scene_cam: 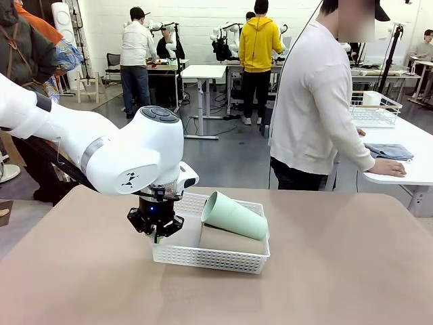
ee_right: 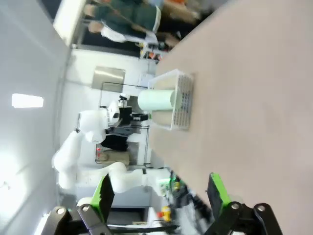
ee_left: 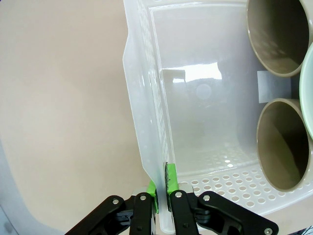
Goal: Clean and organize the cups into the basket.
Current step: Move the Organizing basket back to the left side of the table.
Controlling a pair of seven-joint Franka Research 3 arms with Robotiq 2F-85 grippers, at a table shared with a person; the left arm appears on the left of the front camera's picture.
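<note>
From the front, the white basket (scene_cam: 210, 255) sits mid-worktop (scene_cam: 338, 271), mint cup (scene_cam: 234, 215) lying atop a tan cup (scene_cam: 230, 240). The left wrist view adds two tan mouths (ee_left: 281, 144) and the left pincer (ee_left: 163, 188) pinching the basket's wall. The right pincer (ee_right: 160, 192) stands spread, empty.
</note>
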